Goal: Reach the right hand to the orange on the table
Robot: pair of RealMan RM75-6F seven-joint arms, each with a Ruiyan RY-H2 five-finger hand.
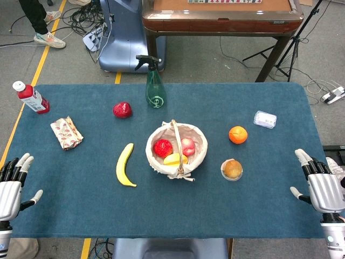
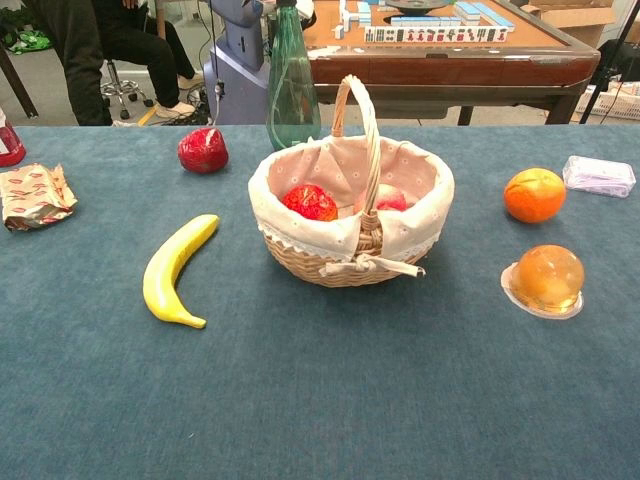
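The orange (image 1: 237, 134) (image 2: 534, 194) lies on the blue table (image 1: 269, 205), right of the basket. My right hand (image 1: 322, 186) hovers at the table's right edge, fingers spread and holding nothing, well to the right of and nearer than the orange. My left hand (image 1: 12, 184) sits at the left edge, likewise spread and empty. Neither hand shows in the chest view.
A lined wicker basket (image 1: 200, 156) (image 2: 300, 255) holds fruit at centre. A jelly cup (image 1: 232, 169) (image 2: 547, 280) sits just in front of the orange, a clear packet (image 1: 265, 119) (image 2: 599, 175) behind it. Banana (image 1: 125, 165), red fruit (image 1: 122, 110), green spray bottle (image 1: 155, 86), snack bag (image 1: 67, 133) and red bottle (image 1: 31, 97) lie leftward.
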